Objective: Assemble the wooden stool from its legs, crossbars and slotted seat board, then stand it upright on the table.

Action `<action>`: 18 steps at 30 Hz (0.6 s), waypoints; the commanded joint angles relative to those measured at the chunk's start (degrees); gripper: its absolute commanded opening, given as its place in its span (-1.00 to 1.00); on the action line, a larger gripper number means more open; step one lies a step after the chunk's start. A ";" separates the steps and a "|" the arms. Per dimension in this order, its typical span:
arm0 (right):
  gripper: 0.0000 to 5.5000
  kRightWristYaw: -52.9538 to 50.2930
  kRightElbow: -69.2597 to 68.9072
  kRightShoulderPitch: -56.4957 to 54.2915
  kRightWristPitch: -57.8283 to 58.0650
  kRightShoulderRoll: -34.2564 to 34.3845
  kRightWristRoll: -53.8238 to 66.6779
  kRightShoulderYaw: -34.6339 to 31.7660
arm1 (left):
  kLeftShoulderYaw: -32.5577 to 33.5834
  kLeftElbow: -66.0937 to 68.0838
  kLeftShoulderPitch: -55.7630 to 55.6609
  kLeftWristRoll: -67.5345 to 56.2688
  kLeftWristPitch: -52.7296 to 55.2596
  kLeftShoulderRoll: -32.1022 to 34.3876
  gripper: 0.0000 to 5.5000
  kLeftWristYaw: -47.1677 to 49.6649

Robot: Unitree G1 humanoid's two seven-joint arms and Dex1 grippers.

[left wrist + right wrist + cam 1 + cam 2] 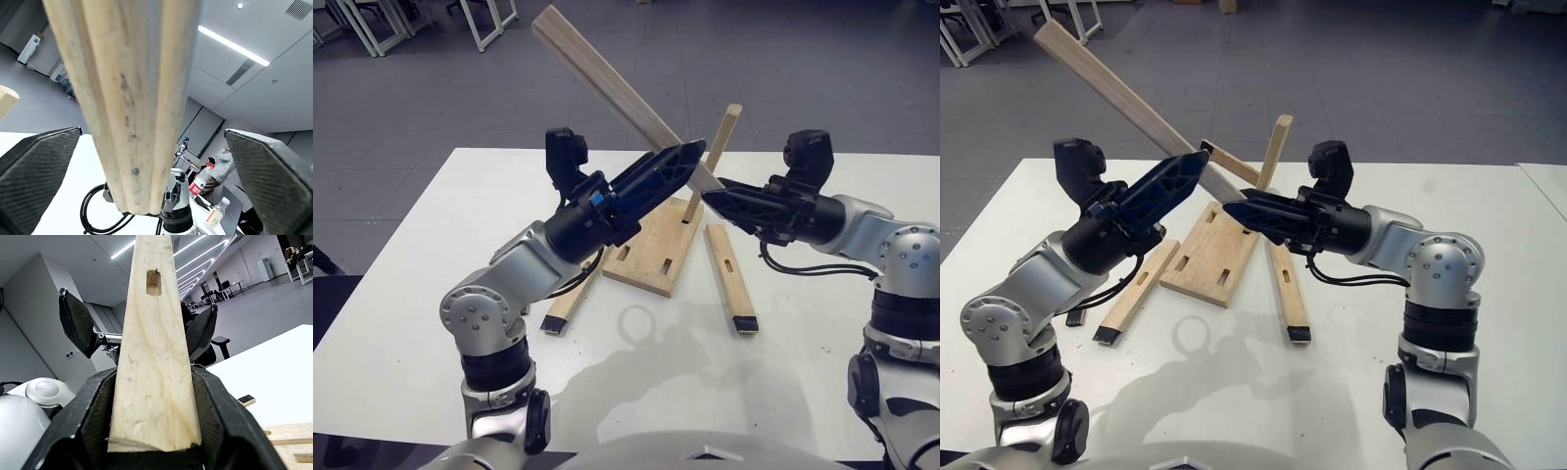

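while the right pincer (717,196) is clamped on the low end of one leg (597,73), the left pincer (683,162) stands apart, a finger on each side of that same leg with a gap showing on both sides. counted: at least five leg-like pieces and one slotted seat board (651,250). the seat board lies flat on the white tabletop (431,245). the held leg hangs in the air over the board's far edge. its long axis runs slantwise, from the clamped end well above the board up and away to the robot's left, with the free end high beyond the tabletop's far edge. a second leg (722,137) stands in a slot at the board's far right corner, leaning a little to the right. a third leg (570,302) lies flat just left of the board and a fourth leg (729,274) lies flat just right of it, both running near to far with a dark cap at the near end. the held leg's broad face carries an oblong slot.
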 commanded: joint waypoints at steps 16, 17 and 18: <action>-0.24 3.51 -2.20 2.04 -0.62 -2.70 -0.95 2.96 | -2.51 0.95 2.91 -0.50 -2.55 9.40 -0.03 -6.09; -0.24 3.72 -2.46 2.22 -0.58 -2.81 -0.98 3.09 | -2.80 0.76 3.05 -0.57 -2.77 9.35 -0.07 -6.33; -0.24 3.85 -2.72 2.40 -0.53 -2.91 -0.96 3.14 | -3.11 0.52 3.20 -0.57 -2.97 9.24 -0.13 -6.40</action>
